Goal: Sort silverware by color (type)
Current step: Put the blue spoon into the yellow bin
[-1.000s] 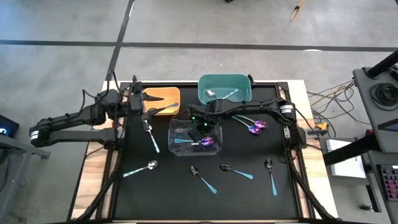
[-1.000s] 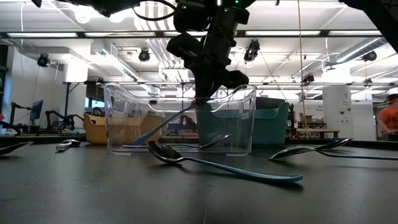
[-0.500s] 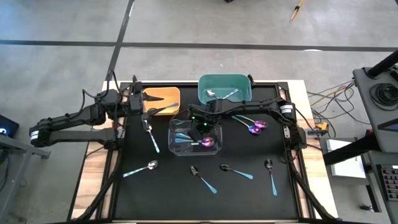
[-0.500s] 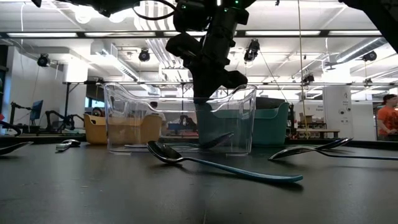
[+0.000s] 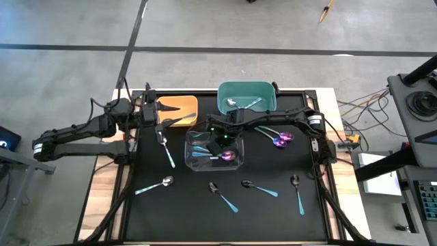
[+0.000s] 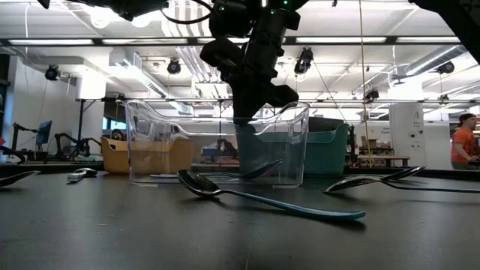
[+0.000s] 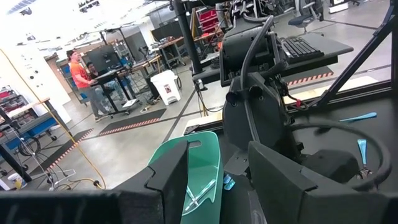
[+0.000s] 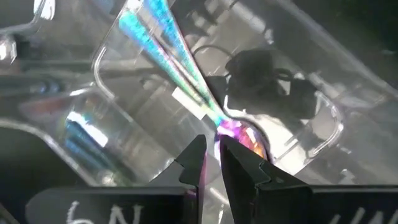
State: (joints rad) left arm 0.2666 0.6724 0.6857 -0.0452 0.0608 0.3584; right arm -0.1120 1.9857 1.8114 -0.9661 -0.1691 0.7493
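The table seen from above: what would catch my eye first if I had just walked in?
Likely the right gripper dipping into the clear bin at the table's middle, right above an iridescent purple spoon lying inside. Behind it sit a teal bin and an orange bin, with the left gripper waiting at the orange one. More spoons, such as a dark one, lie scattered on the black mat in front.

arms: two dark jointed arms | cables: black, looped along the links | right wrist: small green lights | fingers (image 8: 194, 163): dark, flat, angular | white bands near elbows
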